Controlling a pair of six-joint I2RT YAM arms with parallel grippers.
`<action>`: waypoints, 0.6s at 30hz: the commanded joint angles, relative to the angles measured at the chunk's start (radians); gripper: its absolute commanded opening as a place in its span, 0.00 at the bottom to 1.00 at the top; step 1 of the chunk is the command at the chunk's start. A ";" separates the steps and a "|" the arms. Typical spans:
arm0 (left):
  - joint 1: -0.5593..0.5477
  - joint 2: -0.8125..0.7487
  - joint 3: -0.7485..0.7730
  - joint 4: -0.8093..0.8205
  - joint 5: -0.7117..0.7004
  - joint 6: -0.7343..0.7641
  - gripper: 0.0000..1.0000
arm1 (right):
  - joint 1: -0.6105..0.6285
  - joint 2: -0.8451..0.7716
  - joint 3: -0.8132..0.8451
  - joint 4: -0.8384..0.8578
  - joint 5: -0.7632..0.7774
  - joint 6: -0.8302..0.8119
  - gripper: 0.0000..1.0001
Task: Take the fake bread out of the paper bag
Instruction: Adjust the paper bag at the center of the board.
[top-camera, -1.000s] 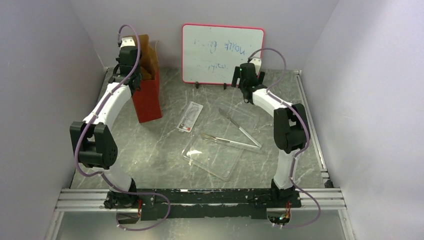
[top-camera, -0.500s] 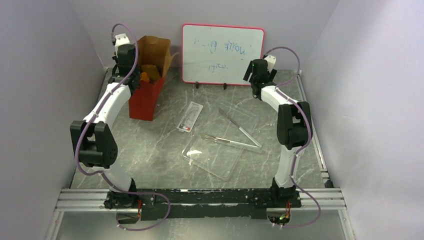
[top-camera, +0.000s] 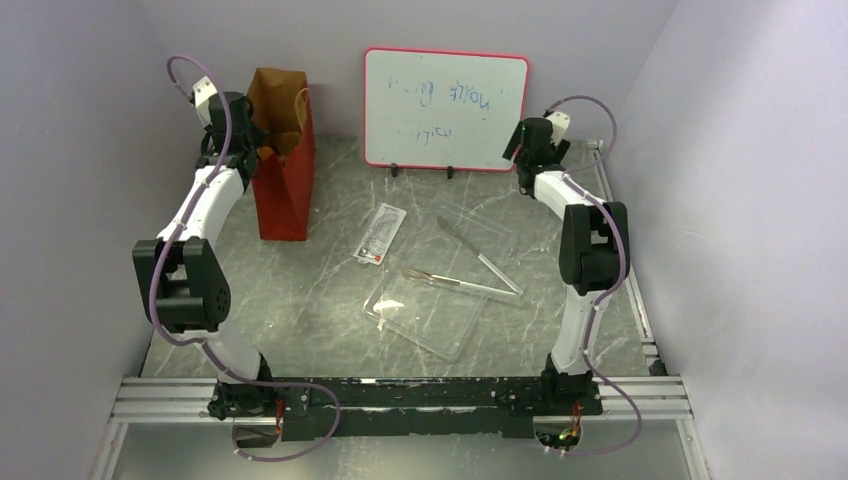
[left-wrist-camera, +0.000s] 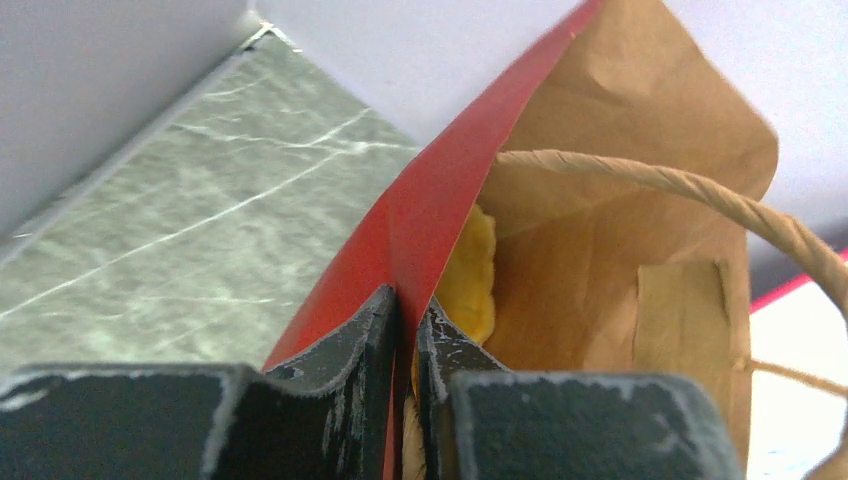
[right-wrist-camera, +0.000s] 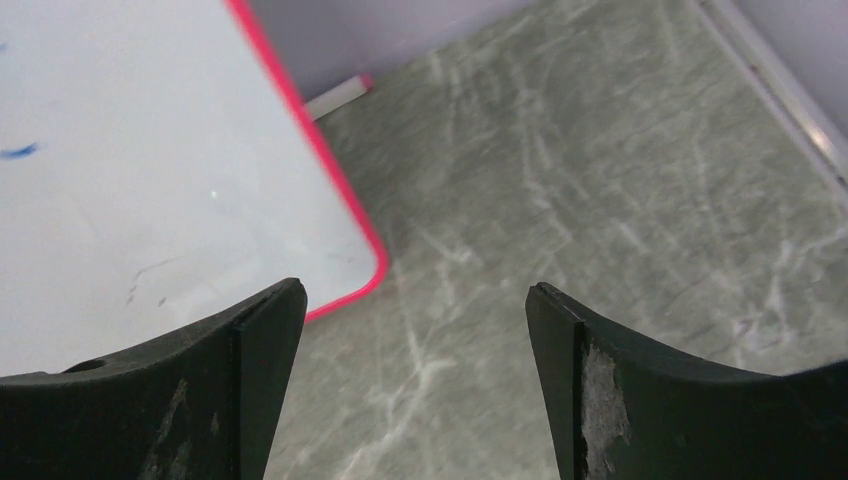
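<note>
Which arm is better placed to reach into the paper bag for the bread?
The right, probably. The left claw is shut on the rim of the paper bag, holding it; the right claw is open and empty, though far, by the whiteboard.

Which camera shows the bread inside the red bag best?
The left wrist view: it peers into the paper bag up close, showing a yellow piece of fake bread behind the wall the left gripper pinches. The top view shows the whole bag, contents unclear. The right wrist view shows only whiteboard and table.
</note>
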 joint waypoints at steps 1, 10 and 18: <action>-0.005 0.048 0.090 0.130 0.147 -0.114 0.07 | -0.063 0.034 0.036 0.026 -0.030 0.003 0.82; 0.002 0.114 0.176 0.186 0.235 -0.184 0.07 | -0.111 0.104 0.076 0.040 -0.057 0.010 0.82; 0.035 0.167 0.189 0.144 0.282 -0.317 0.07 | -0.120 0.149 0.111 0.046 -0.078 0.004 0.81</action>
